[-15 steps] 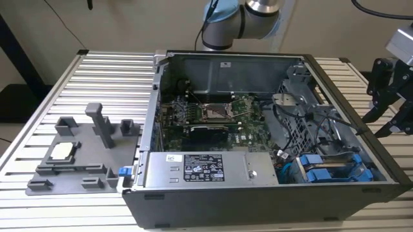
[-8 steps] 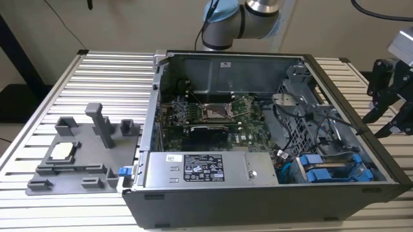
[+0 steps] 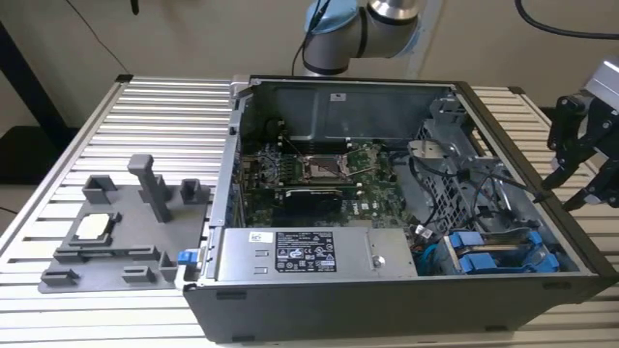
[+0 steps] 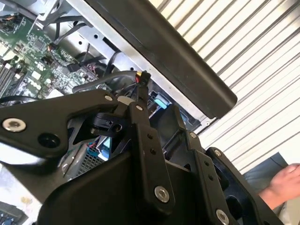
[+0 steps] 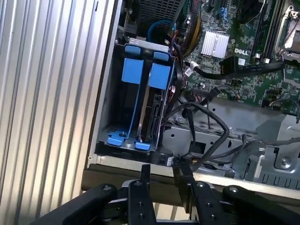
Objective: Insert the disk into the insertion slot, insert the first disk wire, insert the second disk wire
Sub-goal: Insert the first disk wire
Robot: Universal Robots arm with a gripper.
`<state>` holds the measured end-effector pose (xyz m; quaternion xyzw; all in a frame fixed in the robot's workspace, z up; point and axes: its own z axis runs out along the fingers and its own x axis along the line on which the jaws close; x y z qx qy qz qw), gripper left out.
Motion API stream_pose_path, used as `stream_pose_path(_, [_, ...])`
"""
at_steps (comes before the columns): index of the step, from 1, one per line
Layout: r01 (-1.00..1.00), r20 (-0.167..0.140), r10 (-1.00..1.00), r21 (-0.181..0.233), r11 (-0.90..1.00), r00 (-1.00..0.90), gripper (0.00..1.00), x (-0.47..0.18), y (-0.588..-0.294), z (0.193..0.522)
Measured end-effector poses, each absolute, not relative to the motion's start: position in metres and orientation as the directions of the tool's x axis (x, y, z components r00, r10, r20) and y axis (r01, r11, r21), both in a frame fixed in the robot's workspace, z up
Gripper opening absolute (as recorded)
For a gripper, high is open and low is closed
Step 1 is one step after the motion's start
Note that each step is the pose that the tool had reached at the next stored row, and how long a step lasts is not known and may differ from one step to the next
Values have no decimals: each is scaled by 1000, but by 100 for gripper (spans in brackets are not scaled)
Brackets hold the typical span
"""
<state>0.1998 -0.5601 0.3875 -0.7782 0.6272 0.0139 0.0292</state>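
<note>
My gripper [image 3: 558, 196] hangs over the open computer case's [image 3: 541, 217] wall on the exterior view's right. Its fingers [image 5: 145, 180] stand apart by the black connector of a disk wire [image 5: 164, 159]. The cable of this wire runs in a slack curve back into the case. In the second wrist view the wire's red and yellow strands [image 4: 141, 77] show at a fingertip. Two blue-framed drives [image 3: 483, 254] sit side by side in the drive bay [image 5: 140, 103] below the gripper. I cannot tell which one is the disk.
The motherboard [image 3: 320, 170] and the power supply [image 3: 304, 254] fill the case, and loose black cables [image 5: 206, 126] lie beside the bay. A grey fixture tray [image 3: 106, 239] stands on the slatted table at the exterior view's left. A person's hand [image 4: 281, 183] is near the table's edge.
</note>
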Motion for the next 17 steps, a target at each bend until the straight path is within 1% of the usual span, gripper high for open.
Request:
stream_pose_path(5, [-969,-61,-967,-27,-247,249,38,204,-560,385])
stream_pose_path(10, [-968,-69,-965,-2,-252,252,38,210,-558,383])
stream_pose_path(17, [-973,-75,-971,12,-231,229,38,211,-555,379])
